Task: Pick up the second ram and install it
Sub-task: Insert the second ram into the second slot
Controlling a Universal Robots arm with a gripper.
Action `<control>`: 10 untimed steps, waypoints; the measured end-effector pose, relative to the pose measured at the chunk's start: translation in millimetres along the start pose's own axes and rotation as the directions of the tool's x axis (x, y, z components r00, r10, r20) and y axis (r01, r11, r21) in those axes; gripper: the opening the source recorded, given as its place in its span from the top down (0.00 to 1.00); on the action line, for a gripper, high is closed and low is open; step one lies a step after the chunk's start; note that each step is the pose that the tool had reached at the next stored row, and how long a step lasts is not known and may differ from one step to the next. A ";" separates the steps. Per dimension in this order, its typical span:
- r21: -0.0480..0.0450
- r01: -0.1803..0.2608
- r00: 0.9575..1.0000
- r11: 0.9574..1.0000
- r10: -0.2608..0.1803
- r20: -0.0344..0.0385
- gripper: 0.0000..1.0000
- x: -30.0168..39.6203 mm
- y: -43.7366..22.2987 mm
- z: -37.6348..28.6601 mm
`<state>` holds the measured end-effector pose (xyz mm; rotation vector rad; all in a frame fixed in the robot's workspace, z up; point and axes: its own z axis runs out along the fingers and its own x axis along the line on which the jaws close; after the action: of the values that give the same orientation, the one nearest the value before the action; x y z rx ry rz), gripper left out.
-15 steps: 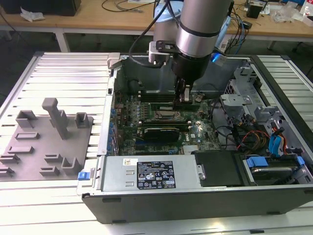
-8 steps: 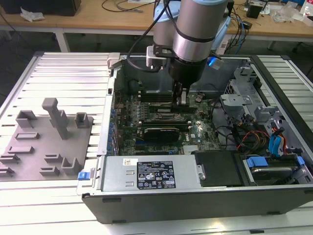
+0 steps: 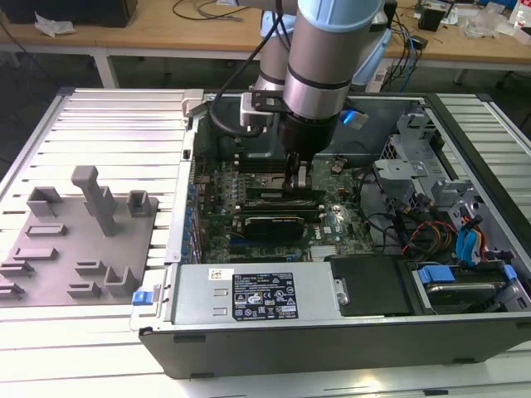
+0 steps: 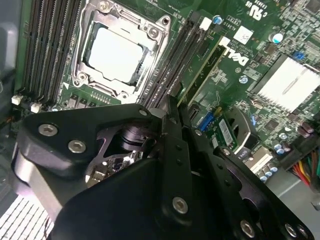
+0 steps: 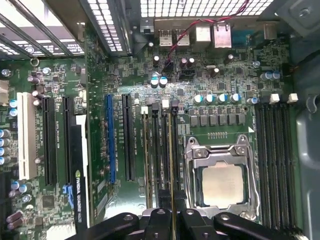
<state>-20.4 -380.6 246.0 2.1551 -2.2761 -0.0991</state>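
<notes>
**Second RAM at the memory slots**

The second ram (image 5: 172,165) is a long, narrow green stick standing on edge, seen as a thin line among the dark memory slots beside the processor socket. In the second wrist view its green edge (image 4: 206,67) runs along a slot.

Robotics lab/workshop: open PC case (image 3: 332,332) on slatted alu bench (image 3: 116,124); cable-strewn wooden desks (image 3: 166,33) behind.

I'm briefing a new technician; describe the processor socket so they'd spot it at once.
Look inside the open computer case at the green motherboard. Between its two banks of long black memory slots sits the processor socket: the only square metal frame, holding a pale silver chip.
</notes>
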 end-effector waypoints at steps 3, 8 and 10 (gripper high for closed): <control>0.000 0.000 1.000 1.000 0.000 0.000 0.87 0.2 1.3 5.7; 0.000 0.000 1.000 1.000 0.000 0.000 0.87 0.1 2.8 13.8; 0.000 0.000 1.000 1.000 0.000 0.000 0.87 -1.0 3.3 17.2</control>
<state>-24.5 -378.7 229.1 2.1547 -2.2763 -0.0993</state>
